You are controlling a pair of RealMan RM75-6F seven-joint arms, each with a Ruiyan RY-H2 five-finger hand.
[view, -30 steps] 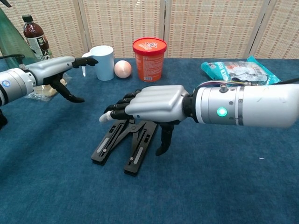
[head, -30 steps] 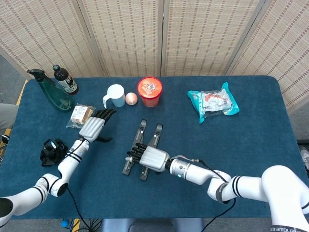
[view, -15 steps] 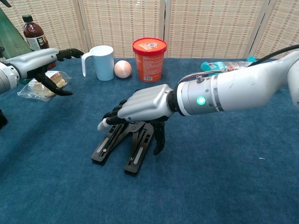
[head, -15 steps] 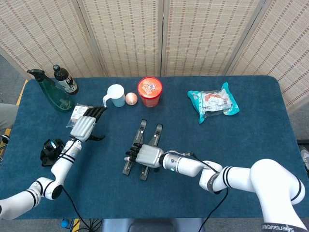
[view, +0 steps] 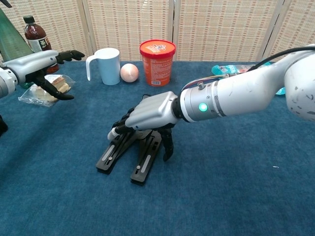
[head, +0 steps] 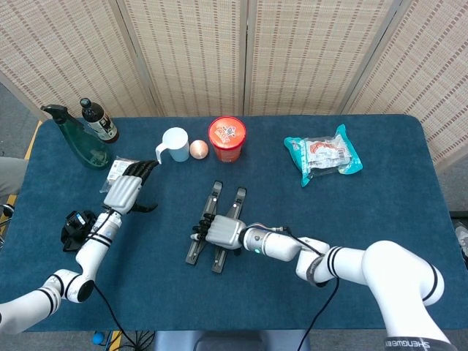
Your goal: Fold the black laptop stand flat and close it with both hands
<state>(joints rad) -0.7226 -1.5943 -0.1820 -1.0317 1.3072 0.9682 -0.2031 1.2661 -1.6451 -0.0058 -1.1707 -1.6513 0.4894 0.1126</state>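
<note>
The black laptop stand (head: 239,197) lies spread in a V at the table's middle, its two rails (view: 141,167) pointing toward me in the chest view. My right hand (head: 221,232) lies on top of the stand (view: 109,158). The fingers reach over the left rail and the thumb hangs down beside the right rail. Seen from the chest, that right hand (view: 150,112) covers the stand's far half, and I cannot see a firm grip. My left hand (head: 124,191) hovers far off to the left with fingers spread and nothing in it. In the chest view the left hand (view: 37,66) is above a snack packet (view: 47,91).
A white mug (head: 175,144), a peach ball (head: 199,149) and a red tub (head: 227,139) stand behind the stand. A teal bag (head: 322,156) lies at the back right. A green spray bottle (head: 77,142) and a brown bottle (head: 99,121) stand at the far left, a black object (head: 77,227) nearer.
My right hand has sunk from above the stand down onto its rails. My left hand has drawn away to the left, over the snack packet.
</note>
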